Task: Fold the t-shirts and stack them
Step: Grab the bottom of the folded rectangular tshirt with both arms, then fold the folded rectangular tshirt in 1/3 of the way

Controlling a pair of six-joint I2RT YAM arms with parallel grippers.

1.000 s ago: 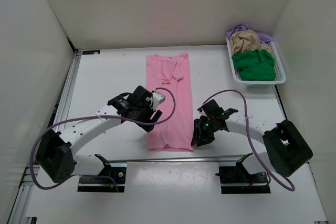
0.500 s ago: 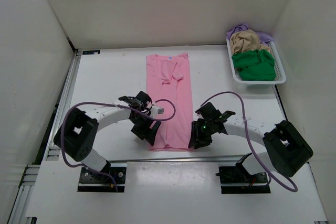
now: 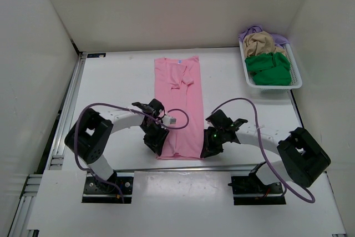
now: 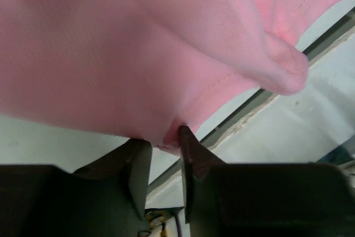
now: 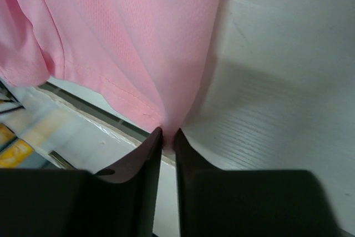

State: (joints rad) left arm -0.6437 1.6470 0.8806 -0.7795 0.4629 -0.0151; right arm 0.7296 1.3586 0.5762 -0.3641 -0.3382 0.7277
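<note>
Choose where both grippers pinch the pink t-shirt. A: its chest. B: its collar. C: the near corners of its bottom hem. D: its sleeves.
C: the left gripper and right gripper each clamp a hem corner of the pink t-shirt, at the end nearest the arm bases.

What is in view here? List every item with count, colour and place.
pink t-shirt: one, pink, flat at the table's centre, sides folded in
green t-shirt: one, dark green, near end of the basket
tan t-shirt: one, beige, in the basket beyond the green one
lavender t-shirt: one, purple, far end of the basket
basket: one, white mesh, far right of the table
table: one, white
left gripper: one, black, pinching the pink t-shirt's near left corner
right gripper: one, black, pinching its near right corner
</note>
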